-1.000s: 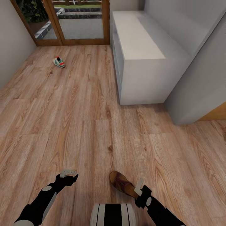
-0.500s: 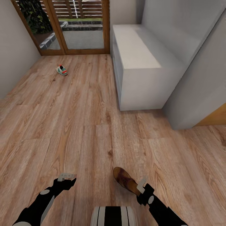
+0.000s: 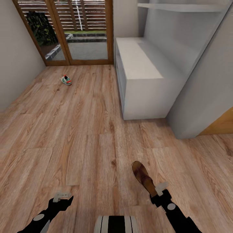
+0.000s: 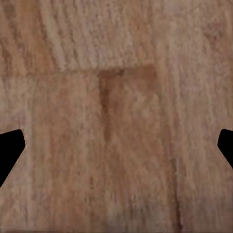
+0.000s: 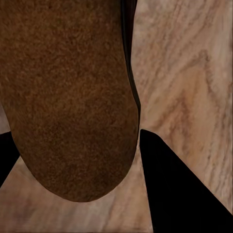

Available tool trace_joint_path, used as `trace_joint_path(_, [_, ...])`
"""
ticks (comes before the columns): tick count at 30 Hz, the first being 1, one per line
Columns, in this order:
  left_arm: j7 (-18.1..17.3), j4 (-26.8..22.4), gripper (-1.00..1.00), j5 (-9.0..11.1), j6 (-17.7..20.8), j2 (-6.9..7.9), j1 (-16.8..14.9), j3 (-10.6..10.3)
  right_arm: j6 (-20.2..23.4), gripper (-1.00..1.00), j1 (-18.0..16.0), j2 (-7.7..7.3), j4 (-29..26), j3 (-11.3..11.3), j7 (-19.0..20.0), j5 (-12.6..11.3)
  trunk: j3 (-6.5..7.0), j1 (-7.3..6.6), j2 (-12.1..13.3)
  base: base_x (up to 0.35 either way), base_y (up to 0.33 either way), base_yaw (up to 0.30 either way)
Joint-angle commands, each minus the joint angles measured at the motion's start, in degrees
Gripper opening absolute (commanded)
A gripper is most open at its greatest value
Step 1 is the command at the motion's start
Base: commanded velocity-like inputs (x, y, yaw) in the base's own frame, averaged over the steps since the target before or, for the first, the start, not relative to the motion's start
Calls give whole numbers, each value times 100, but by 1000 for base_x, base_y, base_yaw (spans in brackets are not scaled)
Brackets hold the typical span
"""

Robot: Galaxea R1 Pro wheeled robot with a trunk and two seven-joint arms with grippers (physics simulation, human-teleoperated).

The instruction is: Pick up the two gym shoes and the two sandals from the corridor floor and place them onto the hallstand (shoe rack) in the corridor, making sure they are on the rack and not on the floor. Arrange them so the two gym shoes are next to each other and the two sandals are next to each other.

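A dark-brown sandal (image 3: 143,177) with a tan footbed is held at one end by my right gripper (image 3: 158,190), low at the right of the head view. Up close, the sandal (image 5: 68,92) sits between the black fingers (image 5: 179,194) of that gripper (image 5: 75,141), above the corridor floor (image 5: 194,73). My left gripper (image 3: 62,195) hangs open and empty over the planks, with its fingertips (image 4: 9,150) wide apart. One gym shoe (image 3: 66,80), white with green and red, lies far off on the corridor floor (image 3: 81,129) near the glass doors. The white hallstand (image 3: 139,64) runs along the right wall.
Wood-framed glass doors (image 3: 79,32) close the far end of the corridor. A thin floating shelf (image 3: 181,6) hangs above the hallstand. A grey wall panel (image 3: 207,90) juts out at the right, and a pale wall (image 3: 16,64) bounds the left.
The head camera has tilted up, so the doors and shelf show more. My right gripper has swung right with the sandal. The left gripper has drawn back toward my body.
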Motion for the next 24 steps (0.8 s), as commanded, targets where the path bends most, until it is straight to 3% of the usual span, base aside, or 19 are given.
trace_joint_path(1, [-44,49,100,-31,-71,-2,-4,74,-26,-100,0,8,5,-127,47,37,25,-3,0,0,0,0])
trace_joint_path(4, [-43,156,100,-31,-200,7,4,136,-139,-100,2,6,47,-391,57,38,111,-11,4,0,0,0])
trace_joint_path(7, [-39,214,100,-20,-255,33,76,167,-375,-100,7,6,206,-514,48,38,201,-19,8,0,0,0])
trace_joint_path(17, [-28,253,100,274,-551,64,394,189,-1532,-100,21,-9,1216,-614,-112,42,510,-44,22,0,0,0])
trace_joint_path(24, [68,269,100,384,-842,66,695,195,-2181,-100,32,-16,1705,-623,-679,40,728,-63,31,0,0,0])
